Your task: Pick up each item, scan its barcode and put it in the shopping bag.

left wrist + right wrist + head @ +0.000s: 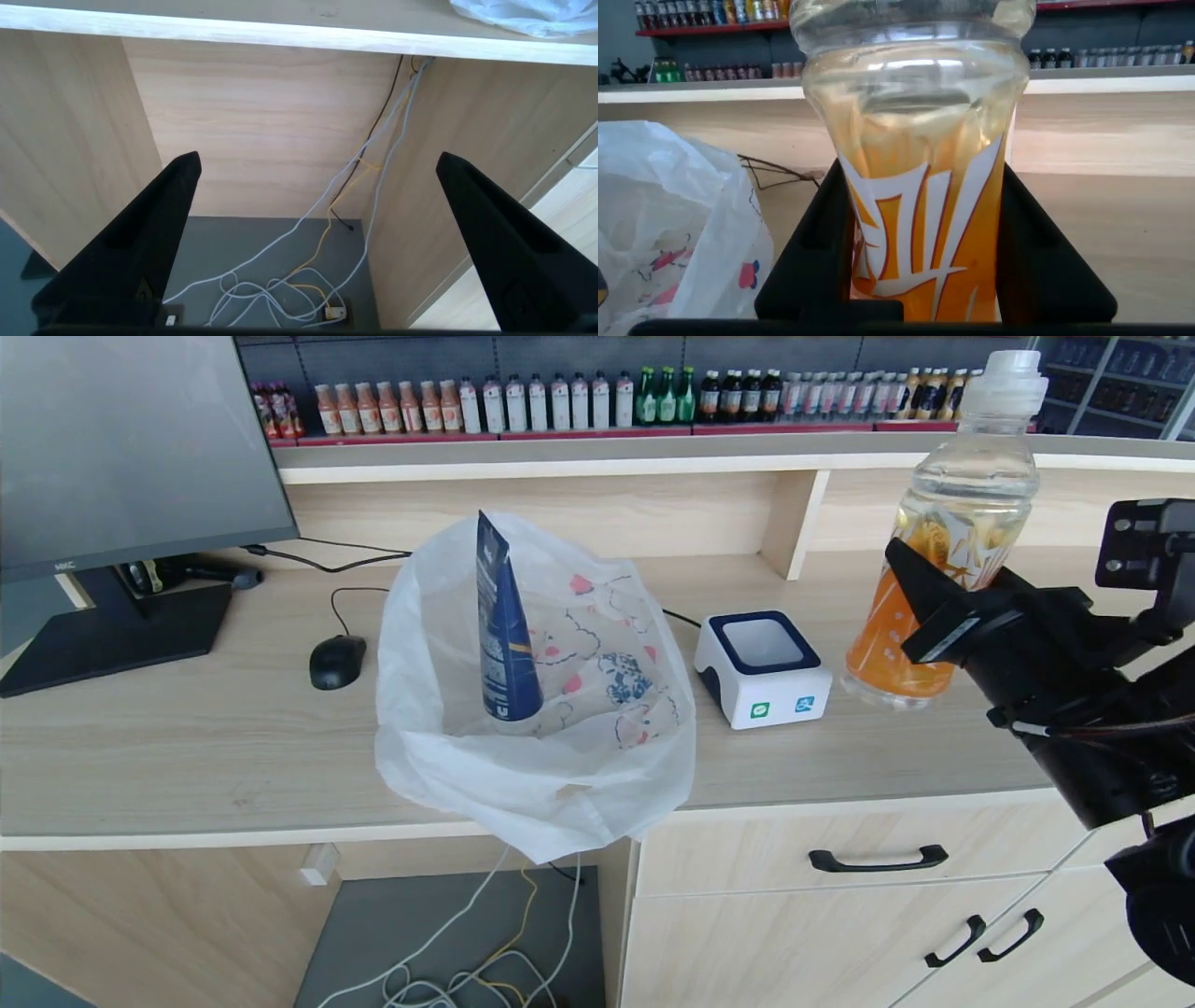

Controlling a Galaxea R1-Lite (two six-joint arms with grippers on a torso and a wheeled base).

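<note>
Desk (187, 747) carries a shopping bag (523, 803) holding a blue tube (504, 625); right fingers (814, 261) clamp an orange-labelled bottle (962, 495); left fingers (131, 261) apart.

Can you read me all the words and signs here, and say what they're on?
Scanner: a green and a blue square sign on its front, no letters legible.
Monitor: small mark on its lower edge, too small to read.
Bottle: white strokes on its orange label, unreadable.
Tube in the shopping bag: print too blurred.
</note>
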